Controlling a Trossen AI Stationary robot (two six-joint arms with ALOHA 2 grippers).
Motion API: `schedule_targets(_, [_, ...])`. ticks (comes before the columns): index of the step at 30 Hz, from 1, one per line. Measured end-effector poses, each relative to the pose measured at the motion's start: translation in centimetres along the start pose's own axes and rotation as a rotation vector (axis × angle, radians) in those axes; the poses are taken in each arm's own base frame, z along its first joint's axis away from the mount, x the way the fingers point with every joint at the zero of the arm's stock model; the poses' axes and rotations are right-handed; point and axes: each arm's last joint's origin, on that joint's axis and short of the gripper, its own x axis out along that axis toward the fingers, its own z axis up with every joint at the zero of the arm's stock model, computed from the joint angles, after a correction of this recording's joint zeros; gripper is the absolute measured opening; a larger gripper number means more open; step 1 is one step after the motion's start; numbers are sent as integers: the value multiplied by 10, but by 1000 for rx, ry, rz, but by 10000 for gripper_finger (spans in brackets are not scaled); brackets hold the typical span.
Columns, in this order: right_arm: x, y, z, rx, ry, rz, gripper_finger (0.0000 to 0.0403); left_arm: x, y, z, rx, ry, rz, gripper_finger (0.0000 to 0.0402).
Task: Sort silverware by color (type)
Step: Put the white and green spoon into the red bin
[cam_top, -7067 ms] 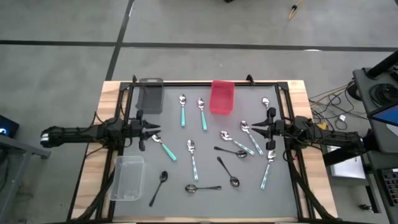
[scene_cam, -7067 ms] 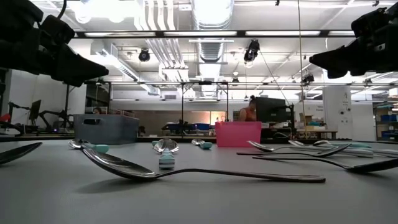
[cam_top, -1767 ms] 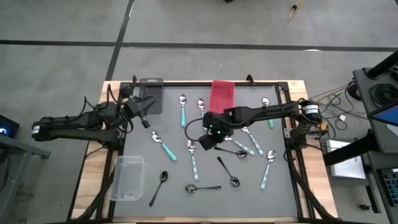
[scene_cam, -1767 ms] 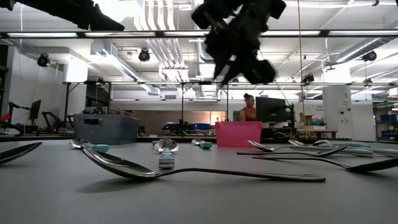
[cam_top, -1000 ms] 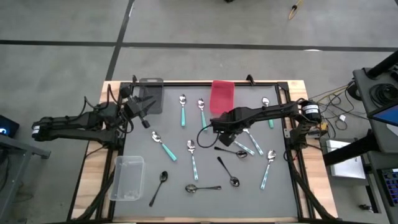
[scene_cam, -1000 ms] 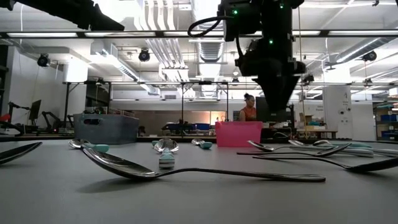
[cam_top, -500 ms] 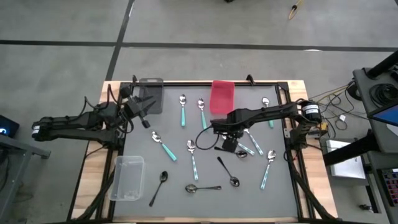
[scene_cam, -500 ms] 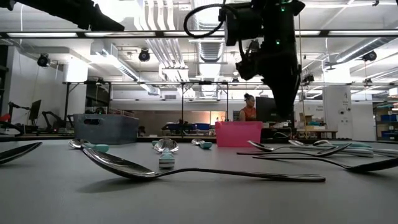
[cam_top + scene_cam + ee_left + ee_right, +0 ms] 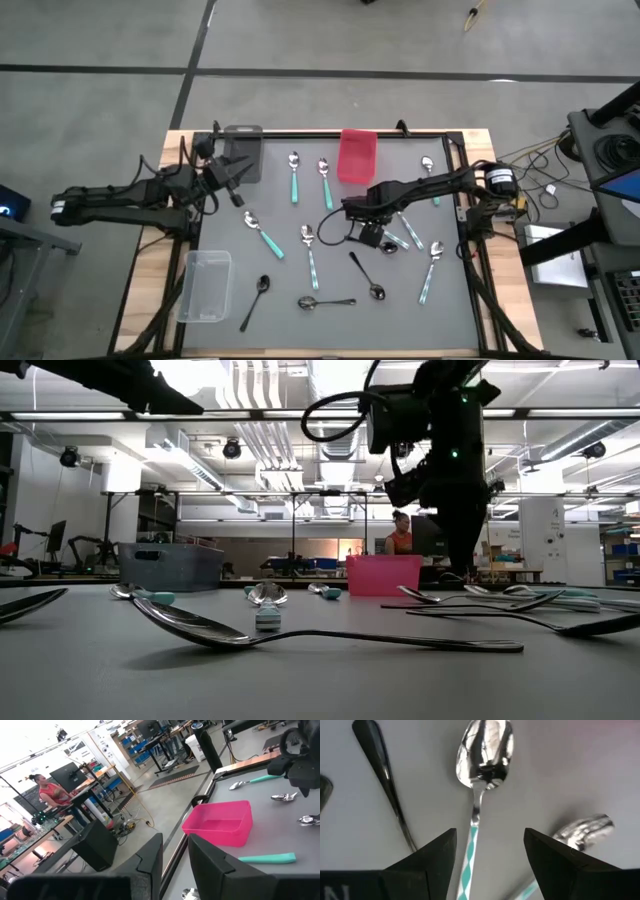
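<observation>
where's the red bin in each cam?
High: red bin at the table's far edge, centre, just beyond the right end effector.
Low: the pink box in the background, centre, left of the right arm.
Left wrist: mid-picture, open, nothing visible inside.
Right wrist: not identifiable; only spoons.
Shared landmark: the teal-handled spoon beyond the bin near the table's right edge, in the high and left wrist views.
</observation>
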Motion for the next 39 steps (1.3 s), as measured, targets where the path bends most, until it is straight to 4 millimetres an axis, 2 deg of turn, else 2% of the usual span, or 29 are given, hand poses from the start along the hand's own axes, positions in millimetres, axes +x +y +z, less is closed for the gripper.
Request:
schedule_targets(8, [32, 0, -16, -3, -2, 1, 223, 0, 0, 0, 11, 1, 0, 76])
schedule_targets(11, [38, -1, -19, 2, -17, 9, 218, 0, 0, 0, 11, 0, 0, 76])
schedule_targets(17, [45, -2, -23, 15, -14, 14, 176, 0, 0, 0, 10, -1, 0, 76])
schedule_targets(29, [40, 2, -18, 54, -19, 70, 23, 1, 0, 0, 10, -1, 0, 76])
schedule_targets(34, [32, 4, -11, 90, -33, 78, 21, 1, 0, 0, 10, -1, 0, 76])
schedule_targets(39, [10, 8, 3, 99, -62, 93, 20, 1, 0, 0, 11, 0, 0, 76])
